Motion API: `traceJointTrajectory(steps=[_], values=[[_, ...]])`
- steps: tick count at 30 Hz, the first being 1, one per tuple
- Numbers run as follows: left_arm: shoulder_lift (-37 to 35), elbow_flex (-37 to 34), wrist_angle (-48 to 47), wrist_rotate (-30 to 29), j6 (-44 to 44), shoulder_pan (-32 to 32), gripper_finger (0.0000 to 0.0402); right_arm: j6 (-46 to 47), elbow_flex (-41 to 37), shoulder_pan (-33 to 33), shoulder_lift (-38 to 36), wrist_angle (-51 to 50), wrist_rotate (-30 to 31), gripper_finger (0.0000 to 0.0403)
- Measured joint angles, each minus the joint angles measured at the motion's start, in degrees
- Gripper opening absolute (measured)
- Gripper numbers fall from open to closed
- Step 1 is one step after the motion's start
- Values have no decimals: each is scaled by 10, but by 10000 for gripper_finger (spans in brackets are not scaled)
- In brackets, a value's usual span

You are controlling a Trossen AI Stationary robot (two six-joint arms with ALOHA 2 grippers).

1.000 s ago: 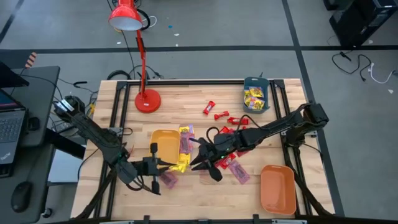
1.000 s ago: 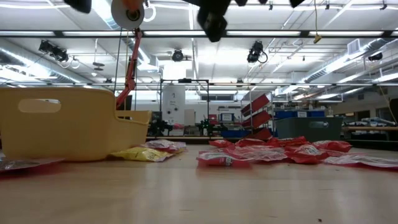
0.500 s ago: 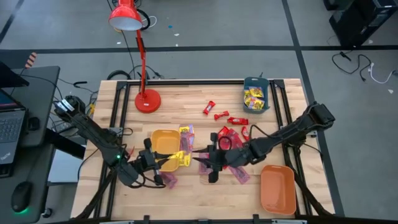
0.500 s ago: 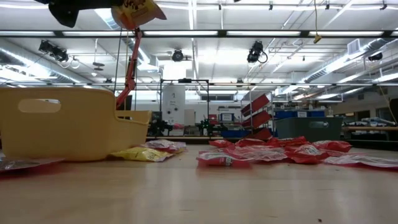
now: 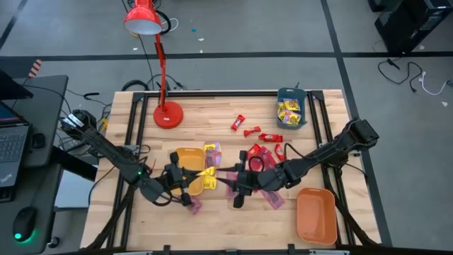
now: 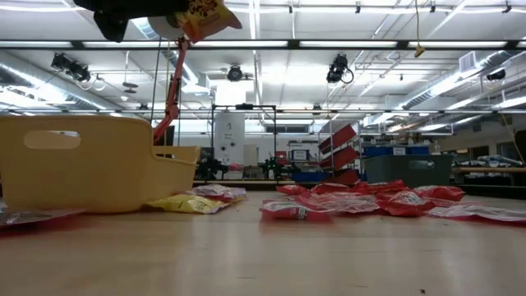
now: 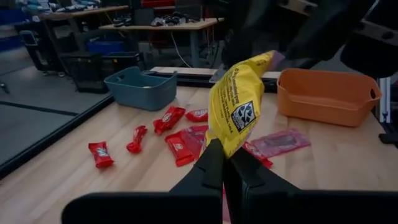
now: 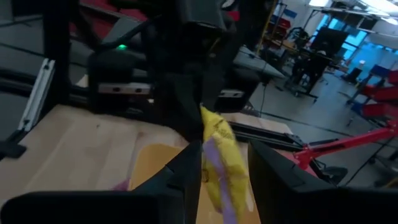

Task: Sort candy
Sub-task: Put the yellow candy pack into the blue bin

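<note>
I see left gripper [image 7: 222, 163] clamped on yellow candy packet [image 7: 239, 107]; right gripper [image 8: 224, 163] facing it, jaws parted.

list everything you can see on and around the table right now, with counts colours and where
yellow candy packet: one, yellow with dark print, held up off the table in the left gripper
red candies: several, red, scattered mid-table and toward the teal tray
pinkish-purple packets: a few, near the table's front, by both grippers
yellow tray: one, left of centre, more yellow packets at its right edge
teal tray: one, back right corner, yellow packets inside
orange tray: one, front right corner
desk lamp: one, red, back left of table
laptop: one, dark, on a desk left of the table
left gripper: shut on the yellow candy packet
right gripper: mid-table, facing the left gripper
</note>
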Motion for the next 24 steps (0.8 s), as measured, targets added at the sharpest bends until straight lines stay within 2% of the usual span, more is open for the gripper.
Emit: traceJointTrajectory(steps=[14,24], values=[[0,0,52,5,14,21,0,11,0,-12,0,-3,-3,124],[0,0,52,21,26,24,0,24,0,-24,0,-4,-4,117]])
